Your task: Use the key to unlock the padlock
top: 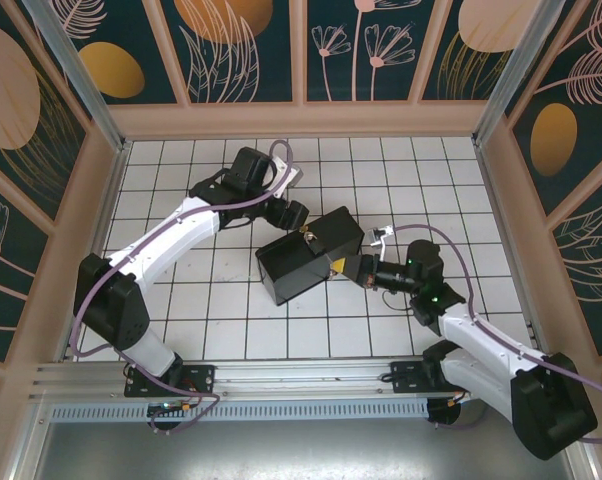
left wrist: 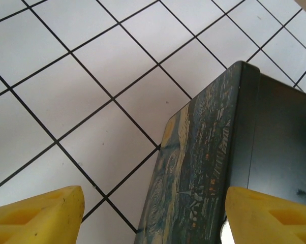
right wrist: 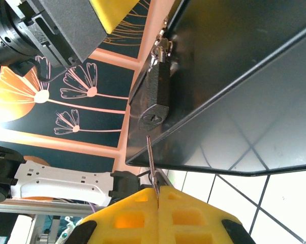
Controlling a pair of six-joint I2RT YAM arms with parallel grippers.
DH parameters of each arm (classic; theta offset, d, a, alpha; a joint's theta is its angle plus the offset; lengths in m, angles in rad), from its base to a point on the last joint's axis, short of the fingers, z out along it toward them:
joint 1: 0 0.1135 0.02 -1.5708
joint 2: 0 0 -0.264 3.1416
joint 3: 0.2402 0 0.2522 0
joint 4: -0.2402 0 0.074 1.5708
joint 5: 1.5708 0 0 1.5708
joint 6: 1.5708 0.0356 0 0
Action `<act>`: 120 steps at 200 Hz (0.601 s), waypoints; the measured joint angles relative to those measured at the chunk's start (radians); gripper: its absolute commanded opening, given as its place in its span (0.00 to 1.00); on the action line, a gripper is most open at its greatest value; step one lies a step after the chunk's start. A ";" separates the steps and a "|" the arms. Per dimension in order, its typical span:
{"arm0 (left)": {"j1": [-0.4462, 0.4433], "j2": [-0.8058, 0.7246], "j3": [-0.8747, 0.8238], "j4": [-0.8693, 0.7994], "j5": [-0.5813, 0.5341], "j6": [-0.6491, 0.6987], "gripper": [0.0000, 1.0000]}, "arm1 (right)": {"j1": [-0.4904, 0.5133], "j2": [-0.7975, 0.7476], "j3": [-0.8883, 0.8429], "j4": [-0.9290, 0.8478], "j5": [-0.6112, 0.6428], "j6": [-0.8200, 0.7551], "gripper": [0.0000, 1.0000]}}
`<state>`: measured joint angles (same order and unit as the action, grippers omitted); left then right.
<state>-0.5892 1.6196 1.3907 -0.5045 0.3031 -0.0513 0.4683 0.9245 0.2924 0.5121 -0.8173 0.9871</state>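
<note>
Right gripper (right wrist: 158, 195), bottom centre of wrist view: clamped on the one key (right wrist: 151, 162), tip just under the keyway of the one padlock (right wrist: 155, 99), which hangs off the one black box (right wrist: 234, 76), upper centre. Left gripper (left wrist: 153, 216): fingers spread wide astride the box lid edge, gripping nothing. White tiled floor (top: 181, 300) free all round the box; floral walls (top: 241, 50) beyond.

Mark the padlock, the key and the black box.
dark padlock with silvery shackle (right wrist: 155, 94): right wrist view, body.
thin silvery key (right wrist: 151, 162): right wrist view, blade.
black box with painted lid (left wrist: 199, 168): left wrist view, lid.
</note>
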 measured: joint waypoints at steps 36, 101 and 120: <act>0.000 0.000 -0.049 0.039 0.003 0.007 0.73 | -0.001 0.041 0.000 0.039 -0.014 0.052 0.00; 0.000 -0.030 -0.115 0.120 0.013 0.024 0.74 | -0.002 0.075 0.015 0.082 -0.032 0.120 0.00; 0.000 -0.034 -0.117 0.137 0.023 0.027 0.74 | -0.002 0.094 0.027 0.084 -0.038 0.123 0.00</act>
<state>-0.5896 1.5852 1.2739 -0.3679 0.3256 -0.0242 0.4660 1.0187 0.3191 0.5957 -0.8555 1.1103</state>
